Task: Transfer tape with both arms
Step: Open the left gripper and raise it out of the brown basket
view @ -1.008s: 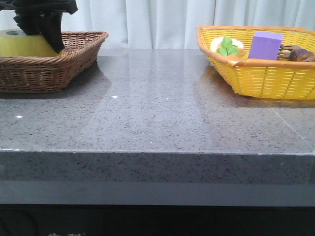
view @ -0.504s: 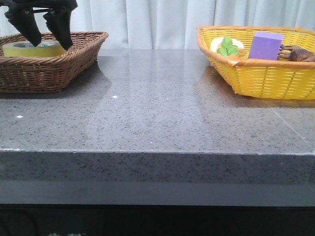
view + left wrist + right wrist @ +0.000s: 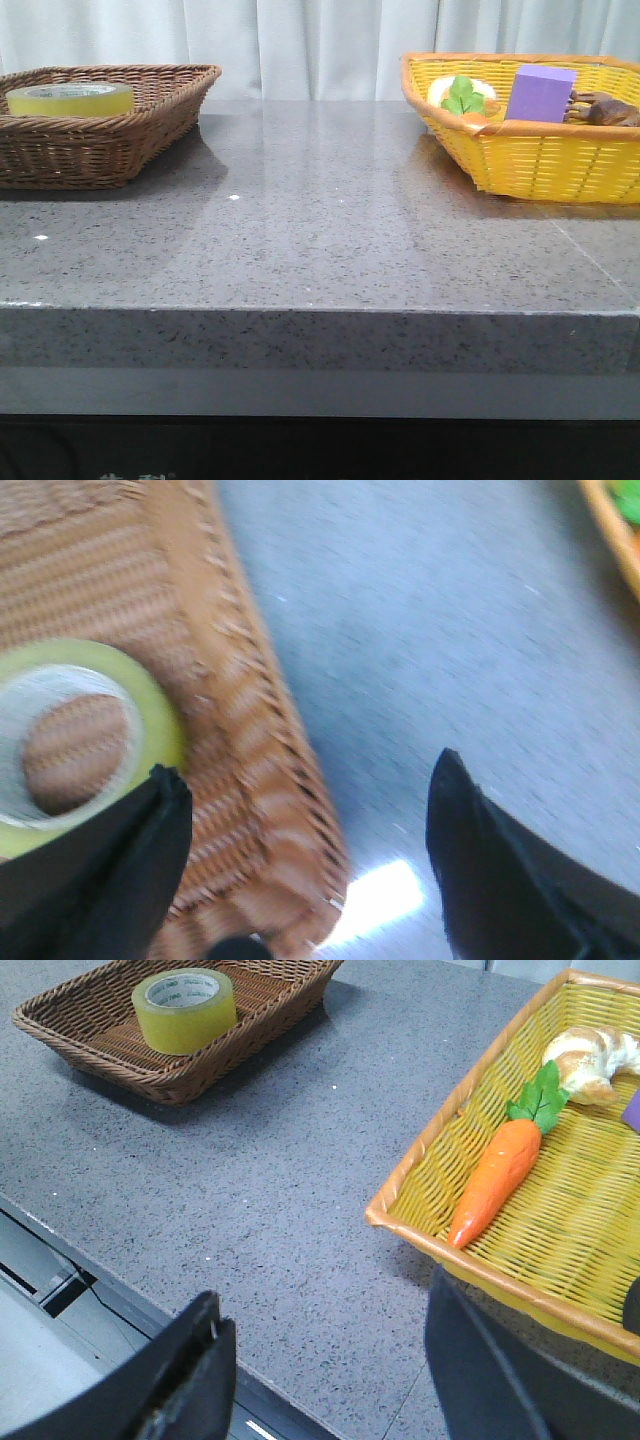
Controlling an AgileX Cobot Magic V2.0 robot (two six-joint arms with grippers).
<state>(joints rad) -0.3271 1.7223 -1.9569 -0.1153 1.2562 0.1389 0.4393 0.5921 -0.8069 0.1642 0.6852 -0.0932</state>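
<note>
Though blurred in the wrist view, tape (image 3: pixel 69 98) flat in brown basket (image 3: pixel 150 135), both claws (image 3: pixel 310 810) (image 3: pixel 320 1360) apart, empty.

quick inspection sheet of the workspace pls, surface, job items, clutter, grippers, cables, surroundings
surface: grey speckled table, glossy, with a few small white specks.
job's things: tape lies flat in the brown wicker basket at the left, free of both grippers.
clutter: yellow basket at the right holds a purple block, a toy carrot, a bread-like toy and a dark brown item, unclear.
grippers: left gripper open above the brown basket's edge, empty; right gripper open near the yellow basket, empty.
cables: nothing seen.
surroundings: pale curtain behind the table.
</note>
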